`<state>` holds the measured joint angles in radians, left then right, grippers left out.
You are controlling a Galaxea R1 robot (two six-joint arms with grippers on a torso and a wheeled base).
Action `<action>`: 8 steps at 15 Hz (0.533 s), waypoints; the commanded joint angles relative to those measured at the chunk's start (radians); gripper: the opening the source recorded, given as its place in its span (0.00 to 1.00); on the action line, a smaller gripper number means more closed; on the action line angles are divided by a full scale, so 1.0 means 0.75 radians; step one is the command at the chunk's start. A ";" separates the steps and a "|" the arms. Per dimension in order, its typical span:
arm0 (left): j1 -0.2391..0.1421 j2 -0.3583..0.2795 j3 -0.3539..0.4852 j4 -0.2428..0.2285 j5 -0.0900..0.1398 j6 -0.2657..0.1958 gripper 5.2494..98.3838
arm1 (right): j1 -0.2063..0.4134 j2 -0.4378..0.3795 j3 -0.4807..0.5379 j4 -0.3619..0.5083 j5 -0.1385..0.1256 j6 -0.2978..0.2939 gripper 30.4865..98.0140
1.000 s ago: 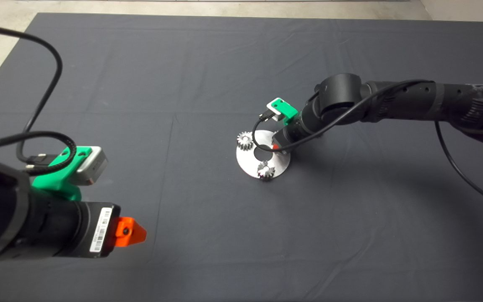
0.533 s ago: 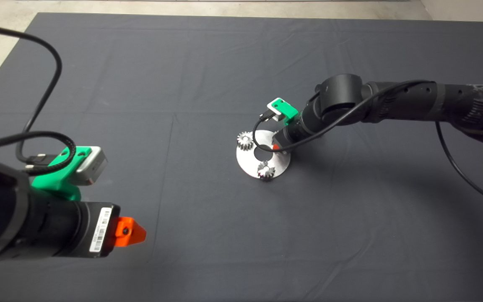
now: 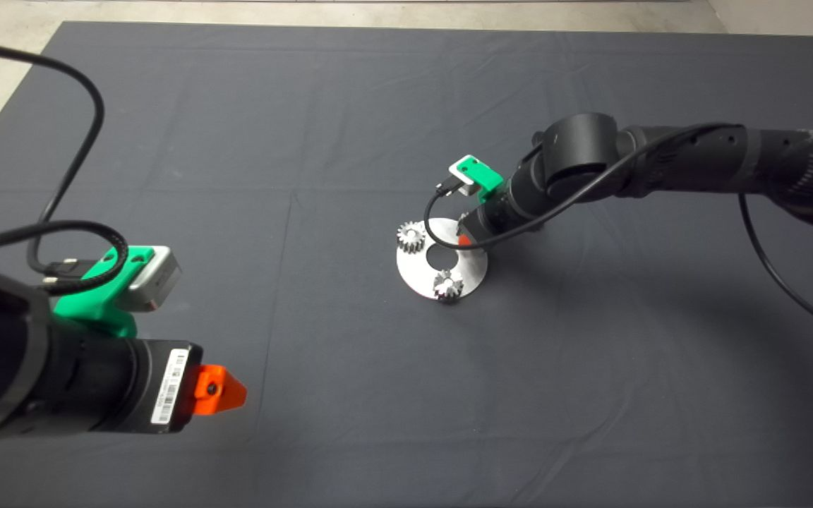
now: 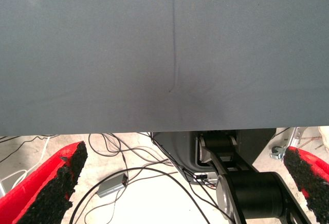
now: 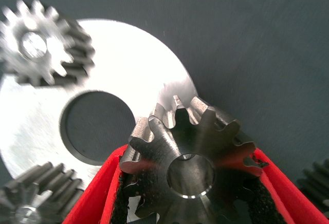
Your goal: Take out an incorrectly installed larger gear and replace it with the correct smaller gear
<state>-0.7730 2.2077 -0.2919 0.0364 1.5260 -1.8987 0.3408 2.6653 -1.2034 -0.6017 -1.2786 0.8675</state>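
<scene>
My right gripper (image 3: 464,238) is over the far right rim of a round silver plate (image 3: 475,271). In the right wrist view it (image 5: 193,183) is shut on the larger gear (image 5: 216,136), dark steel with flared teeth and a central bore, held just above the plate (image 5: 128,54). Two small gears stand on the plate, one at its far left (image 3: 412,236) (image 5: 43,47) and one at its near edge (image 3: 448,286) (image 5: 31,193). Part of another dark gear (image 5: 320,180) lies on the mat beside the gripper; the arm hides it in the head view.
My left gripper (image 3: 220,390) waits open at the lower left, near the mat's front edge (image 4: 169,126); its wrist view shows floor cables beyond. The plate has a centre hole (image 3: 441,257).
My right gripper has risen a little and shifted towards the far side, with the larger gear in it. The left arm has not moved.
</scene>
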 commanded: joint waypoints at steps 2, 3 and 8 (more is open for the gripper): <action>-0.013 -0.003 0.021 -0.020 0.052 -0.003 0.99 | 0.079 -0.002 0.037 -0.024 0.014 0.013 0.27; -0.013 -0.003 0.022 -0.020 0.052 -0.003 0.99 | 0.082 -0.008 0.059 -0.024 0.008 0.015 0.26; -0.013 -0.001 0.022 -0.020 0.052 -0.003 0.99 | 0.082 -0.112 0.116 -0.018 -0.027 0.038 0.26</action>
<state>-0.7703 2.2077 -0.2919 0.0364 1.5262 -1.8987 0.3606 2.6187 -1.1315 -0.6005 -1.2803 0.8866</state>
